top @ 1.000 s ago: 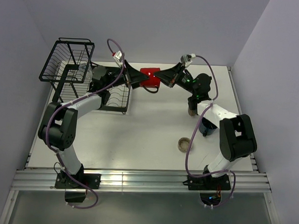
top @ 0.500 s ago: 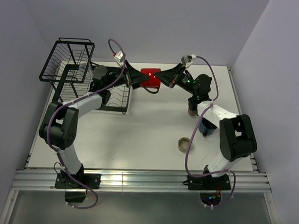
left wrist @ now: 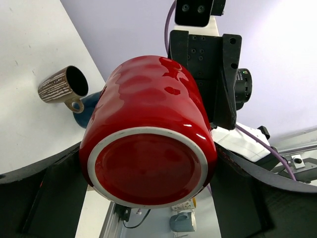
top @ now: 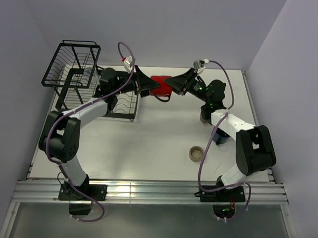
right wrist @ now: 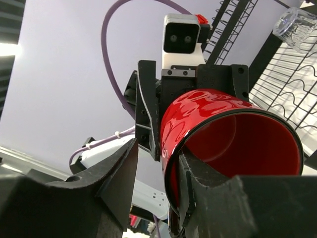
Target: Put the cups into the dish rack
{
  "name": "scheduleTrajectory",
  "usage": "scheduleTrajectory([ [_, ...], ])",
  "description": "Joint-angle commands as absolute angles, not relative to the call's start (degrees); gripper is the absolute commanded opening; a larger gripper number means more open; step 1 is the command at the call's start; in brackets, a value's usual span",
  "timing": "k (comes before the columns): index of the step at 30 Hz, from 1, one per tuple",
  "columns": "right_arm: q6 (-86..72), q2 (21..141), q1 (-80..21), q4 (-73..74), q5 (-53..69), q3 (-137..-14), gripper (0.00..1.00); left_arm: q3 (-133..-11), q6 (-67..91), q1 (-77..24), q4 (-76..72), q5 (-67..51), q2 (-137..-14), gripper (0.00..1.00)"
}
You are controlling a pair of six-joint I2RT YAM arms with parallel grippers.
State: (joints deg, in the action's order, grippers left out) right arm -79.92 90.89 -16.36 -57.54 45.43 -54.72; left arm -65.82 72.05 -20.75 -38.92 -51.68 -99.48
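Mug (top: 160, 81) hangs between left tool (top: 149, 86) and right tool (top: 172, 84), near dish rack (top: 71, 68)

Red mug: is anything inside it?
Nothing visible: the right wrist view shows bare red walls inside the mug. Its lower inside is covered by a finger of the right gripper.

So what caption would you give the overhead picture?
Left arm and right arm meet at a red mug beside the black dish rack.
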Motion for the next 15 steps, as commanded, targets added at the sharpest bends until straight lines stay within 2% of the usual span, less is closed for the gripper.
scheduleTrajectory([
  [1, -76.7, 85.7, -16.5, -58.1, 43.4, -55.0, 0.43, -67.4, 68.8, -19.4, -36.9, -50.6, -95.9, 0.0],
  [10, -64.1, 80.1, -16.3, -37.2, 36.6, -56.0, 0.43, -73.6, 54.9, -18.0, -16.1, -45.1, -92.7, 0.0],
  [15, -58.8, 78.5, -16.3, -29.5, 32.1, -57.9, 0.43, -75.7, 51.5, -17.9, -12.0, -42.8, -92.2, 0.0],
])
